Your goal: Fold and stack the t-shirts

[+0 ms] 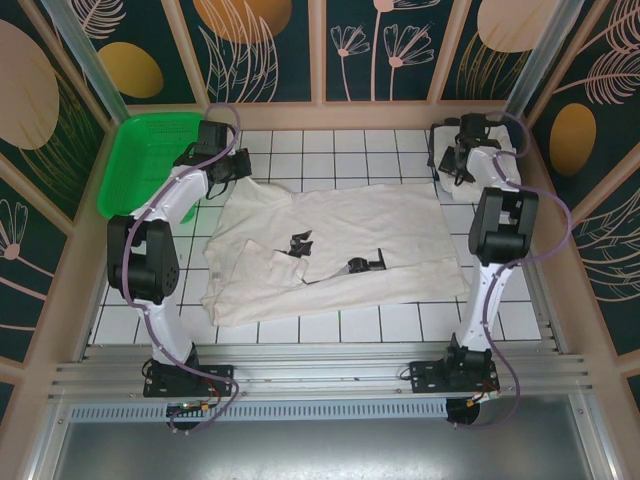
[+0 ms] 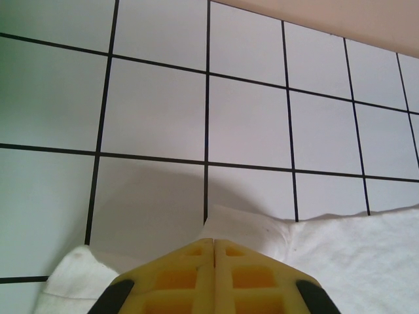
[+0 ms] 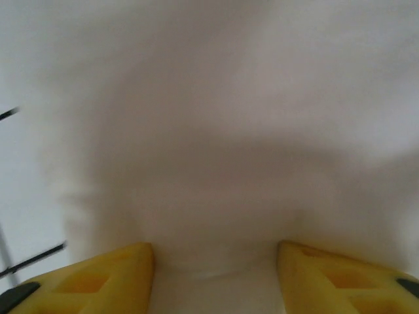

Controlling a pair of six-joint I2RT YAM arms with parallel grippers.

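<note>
In the top view, an off-white soft cloth short-sleeved t-shirt is seen spread near flat across the white tiled table, with dark prints near its middle and a rumpled fold on its near-left part. A green plastic mesh basket stands at the far-left corner, apart from the cloth. The left gripper is placed at the far-left corner of the t-shirt, the right gripper over a separate small white cloth near the table's far-right corner.

In the left wrist view, the left gripper is seen pressed together, and the cloth edge is drawn up to a peak at its tips, so a pinch on the hem is judged likely.

In the right wrist view, the yellow fingers of the right gripper are held apart with cloth between them, not yet clamped.

The step in hand is judged to be the taking of both far corners. The right pinch should be closed on the t-shirt's hem alone, and both corners then lifted level together, so that the fold falls square.
</note>
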